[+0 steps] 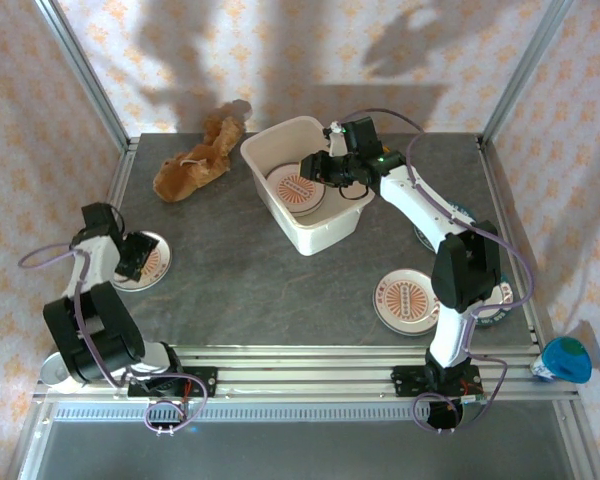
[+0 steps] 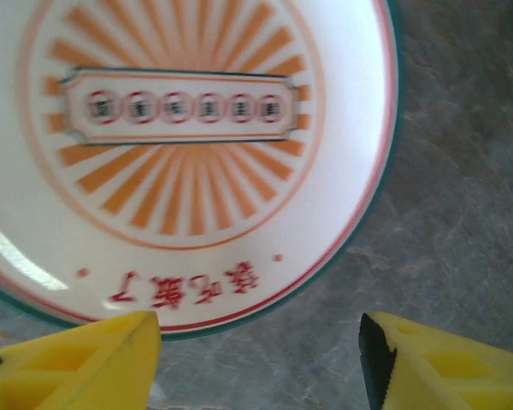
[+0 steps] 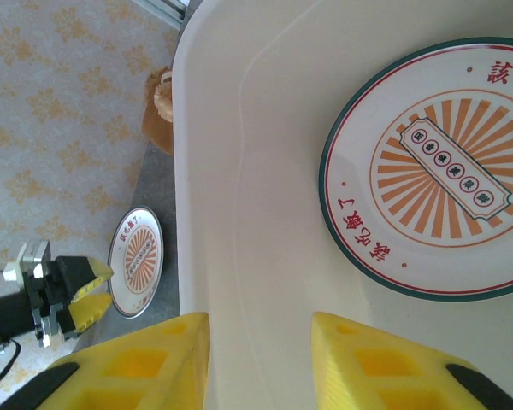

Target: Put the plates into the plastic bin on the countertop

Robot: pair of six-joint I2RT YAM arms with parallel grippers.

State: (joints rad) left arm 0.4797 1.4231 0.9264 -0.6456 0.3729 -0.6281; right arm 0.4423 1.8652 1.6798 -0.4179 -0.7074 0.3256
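A white plastic bin (image 1: 325, 236) stands at the back middle of the grey countertop (image 1: 270, 290). One orange-patterned plate (image 1: 296, 190) lies inside it, and in the right wrist view that plate (image 3: 436, 166) lies on the bin's floor (image 3: 248, 171). My right gripper (image 1: 314, 169) hovers over the bin, open and empty (image 3: 261, 359). At the left, a second plate (image 1: 148, 262) lies on the countertop. My left gripper (image 1: 130, 256) hangs low at that plate's rim (image 2: 197, 171), open (image 2: 256, 359) with bare stone between its fingers. A third plate (image 1: 408, 302) lies at the front right.
A brown plush toy (image 1: 198, 160) lies left of the bin. More plates (image 1: 502, 300) peek out from under the right arm. Aluminium rails (image 1: 310, 355) frame the front edge. A blue object (image 1: 566, 358) sits beyond the right rail.
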